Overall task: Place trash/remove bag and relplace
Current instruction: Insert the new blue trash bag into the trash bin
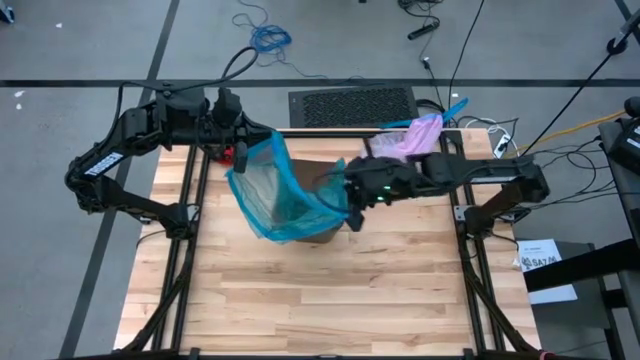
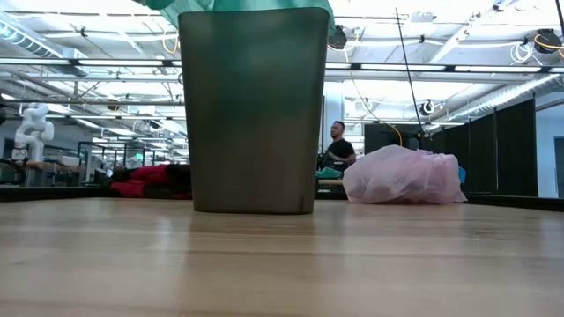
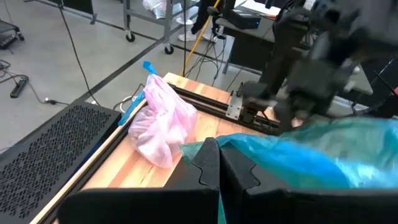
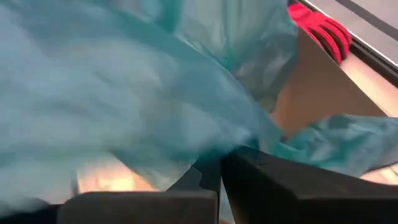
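Stretching a thin, limp teal-green plastic bag over the dark rectangular bin mid-surface, left gripper and right gripper both pinching its slippery rim, tied pale lilac-pink liner lying at the far edge.

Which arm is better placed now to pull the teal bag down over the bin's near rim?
The right, probably. Its tool is shut on the teal bag at the bin, near that rim. The left tool grips the far edge.
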